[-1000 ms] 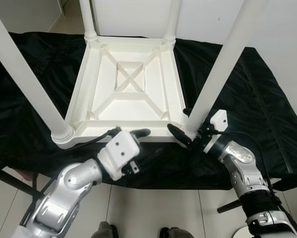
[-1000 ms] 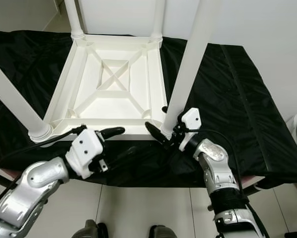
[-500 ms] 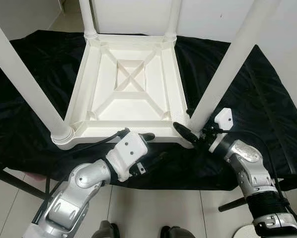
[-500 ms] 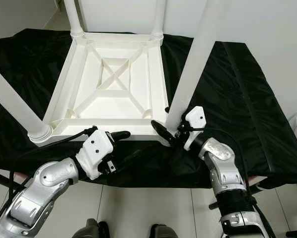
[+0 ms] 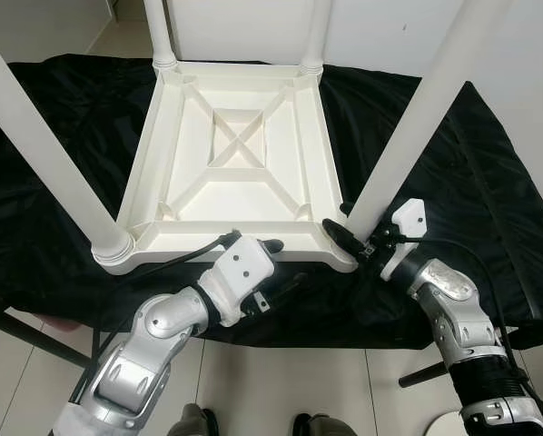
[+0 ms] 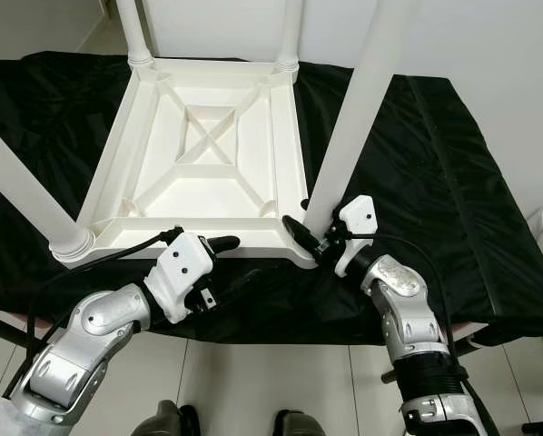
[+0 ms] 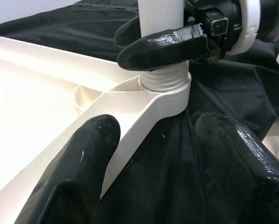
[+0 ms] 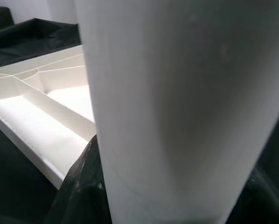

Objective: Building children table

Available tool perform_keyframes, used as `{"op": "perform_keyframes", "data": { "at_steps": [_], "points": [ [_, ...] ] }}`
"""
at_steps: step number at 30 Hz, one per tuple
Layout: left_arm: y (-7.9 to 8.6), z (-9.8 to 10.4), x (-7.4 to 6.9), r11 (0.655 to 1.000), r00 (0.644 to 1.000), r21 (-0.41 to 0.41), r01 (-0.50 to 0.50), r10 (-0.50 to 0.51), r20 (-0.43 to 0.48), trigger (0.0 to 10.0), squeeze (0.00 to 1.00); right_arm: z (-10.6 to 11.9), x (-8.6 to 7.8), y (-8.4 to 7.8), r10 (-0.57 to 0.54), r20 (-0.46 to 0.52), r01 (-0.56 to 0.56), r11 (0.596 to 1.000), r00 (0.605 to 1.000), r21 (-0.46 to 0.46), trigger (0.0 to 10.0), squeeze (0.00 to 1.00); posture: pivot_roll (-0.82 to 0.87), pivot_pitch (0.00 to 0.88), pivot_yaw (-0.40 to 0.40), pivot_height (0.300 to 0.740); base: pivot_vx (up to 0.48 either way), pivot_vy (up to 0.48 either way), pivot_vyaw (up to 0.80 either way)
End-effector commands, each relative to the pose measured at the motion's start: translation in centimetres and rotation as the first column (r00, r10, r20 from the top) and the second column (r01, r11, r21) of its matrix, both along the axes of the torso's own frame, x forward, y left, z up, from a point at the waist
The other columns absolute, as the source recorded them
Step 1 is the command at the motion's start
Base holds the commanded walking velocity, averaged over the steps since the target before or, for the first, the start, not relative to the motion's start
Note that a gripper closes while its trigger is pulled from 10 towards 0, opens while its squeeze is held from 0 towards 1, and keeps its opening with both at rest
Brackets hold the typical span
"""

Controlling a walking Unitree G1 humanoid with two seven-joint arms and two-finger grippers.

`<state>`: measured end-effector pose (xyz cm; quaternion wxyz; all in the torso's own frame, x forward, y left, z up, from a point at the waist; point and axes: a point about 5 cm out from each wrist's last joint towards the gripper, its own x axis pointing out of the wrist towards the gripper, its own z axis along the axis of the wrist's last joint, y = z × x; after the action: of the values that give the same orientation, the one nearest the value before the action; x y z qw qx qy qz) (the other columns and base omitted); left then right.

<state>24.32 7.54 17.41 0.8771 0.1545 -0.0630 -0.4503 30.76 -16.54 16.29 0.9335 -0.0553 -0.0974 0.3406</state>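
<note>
A big black cloth (image 5: 489,182) is spread out, and a white table (image 5: 240,159) lies on it upside down, with its ribbed underside facing up. Four white legs stick up from the corners: two at the far side, one at the near left (image 5: 44,150), and one at the near right (image 5: 426,109). The silver right arm reaches in to the near right leg, low down by its ringed base. The right gripper (image 5: 355,234) has its two black fingers around that leg, one on each side, pinching it. The left gripper (image 7: 158,154) is at the near edge of the table, by the front rim. Its two black fingers are spread apart, one finger (image 5: 270,246) resting on the rim and the other over the cloth. It holds nothing.
</note>
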Motion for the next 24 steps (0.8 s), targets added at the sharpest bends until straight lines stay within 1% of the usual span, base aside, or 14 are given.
{"op": "perform_keyframes", "data": {
  "at_steps": [1, 5, 6, 8, 10, 12, 14, 15, 16, 18, 19, 20, 23, 24],
  "points": [
    [0.8, -0.2, 1.2, 0.981, 0.981, -0.020, -0.193, 0.193, 0.005, 10.0, 0.00, -0.6, -0.2, 0.7, -0.058, -0.031, 0.058, 0.998, 0.998, 0.002, 10.0, 0.00, -0.13, 0.147, -0.010, 0.740, 0.000, 0.000, 0.00],
    [1.0, -0.2, 1.5, 0.972, 0.972, -0.021, -0.236, 0.236, 0.008, 10.0, 0.00, -0.7, -0.3, 1.4, -0.119, -0.025, 0.119, 0.993, 0.993, 0.023, 10.0, 0.00, -0.13, 0.147, -0.012, 0.740, 0.000, 0.000, 0.00],
    [1.1, -0.3, 1.9, 0.963, 0.963, -0.021, -0.270, 0.270, 0.006, 10.0, 0.00, -0.7, -0.5, 1.9, -0.173, -0.019, 0.173, 0.984, 0.985, 0.033, 10.0, 0.00, -0.13, 0.148, -0.012, 0.740, 0.000, 0.000, 0.00],
    [1.1, -0.3, 1.9, 0.963, 0.963, -0.021, -0.270, 0.270, 0.006, 10.0, 0.00, -0.7, -0.5, 1.9, -0.173, -0.019, 0.173, 0.984, 0.985, 0.033, 10.0, 0.00, -0.13, 0.148, -0.012, 0.740, 0.000, 0.000, 0.00],
    [1.5, -0.2, 2.6, 0.943, 0.944, -0.027, -0.331, 0.331, 0.001, 10.0, 0.00, -0.8, -0.9, 3.1, -0.269, -0.033, 0.271, 0.959, 0.962, 0.081, 10.0, 0.00, -0.13, 0.147, -0.012, 0.740, 0.000, 0.000, 0.00],
    [1.6, -0.2, 2.9, 0.933, 0.934, -0.034, -0.358, 0.358, -0.003, 10.0, 0.00, -0.7, -1.0, 3.5, -0.321, -0.044, 0.324, 0.940, 0.946, 0.106, 10.0, 0.00, -0.13, 0.147, -0.011, 0.740, 0.000, 0.000, 0.00],
    [1.6, -0.2, 2.9, 0.933, 0.934, -0.034, -0.358, 0.358, -0.003, 10.0, 0.00, -0.7, -1.0, 3.5, -0.321, -0.044, 0.324, 0.940, 0.946, 0.106, 10.0, 0.00, -0.13, 0.147, -0.011, 0.740, 0.000, 0.000, 0.00],
    [1.7, 0.0, 3.1, 0.924, 0.925, -0.051, -0.380, 0.380, -0.019, 10.0, 0.00, -0.7, -1.1, 3.8, -0.404, -0.067, 0.410, 0.903, 0.912, 0.132, 10.0, 0.00, -0.13, 0.146, -0.011, 0.740, 0.000, 0.000, 0.00],
    [1.7, 0.0, 3.1, 0.924, 0.925, -0.051, -0.380, 0.380, -0.019, 10.0, 0.00, -0.7, -1.1, 3.8, -0.404, -0.067, 0.410, 0.903, 0.912, 0.132, 10.0, 0.00, -0.13, 0.146, -0.011, 0.740, 0.000, 0.000, 0.00],
    [1.5, 0.2, 3.3, 0.903, 0.907, -0.081, -0.422, 0.420, -0.038, 10.0, 0.00, -0.5, -1.3, 4.1, -0.551, -0.098, 0.559, 0.813, 0.829, 0.161, 10.0, 0.00, -0.13, 0.146, -0.014, 0.740, 0.000, 0.000, 0.00],
    [1.5, 0.2, 3.3, 0.903, 0.907, -0.081, -0.422, 0.420, -0.038, 10.0, 0.00, -0.5, -1.3, 4.1, -0.551, -0.098, 0.559, 0.813, 0.829, 0.161, 10.0, 0.00, -0.13, 0.146, -0.014, 0.740, 0.000, 0.000, 0.00],
    [1.5, 0.3, 3.4, 0.891, 0.896, -0.093, -0.444, 0.442, -0.049, 10.0, 0.00, -0.4, -1.3, 4.3, -0.593, -0.104, 0.602, 0.780, 0.798, 0.169, 10.0, 0.00, -0.12, 0.146, -0.013, 0.740, 0.000, 0.000, 0.00],
    [1.4, 0.2, 3.5, 0.877, 0.882, -0.097, -0.471, 0.466, -0.071, 10.0, 0.00, -0.3, -1.5, 4.8, -0.603, -0.112, 0.613, 0.769, 0.790, 0.182, 10.0, 0.00, -0.12, 0.147, -0.005, 0.740, 0.000, 0.000, 0.00],
    [1.5, 0.2, 3.6, 0.860, 0.865, -0.103, -0.501, 0.493, -0.088, 10.0, 0.00, -0.1, -1.7, 5.4, -0.598, -0.108, 0.607, 0.772, 0.794, 0.190, 10.0, 0.00, -0.12, 0.147, -0.005, 0.740, 0.000, 0.000, 0.00]
  ]
}}
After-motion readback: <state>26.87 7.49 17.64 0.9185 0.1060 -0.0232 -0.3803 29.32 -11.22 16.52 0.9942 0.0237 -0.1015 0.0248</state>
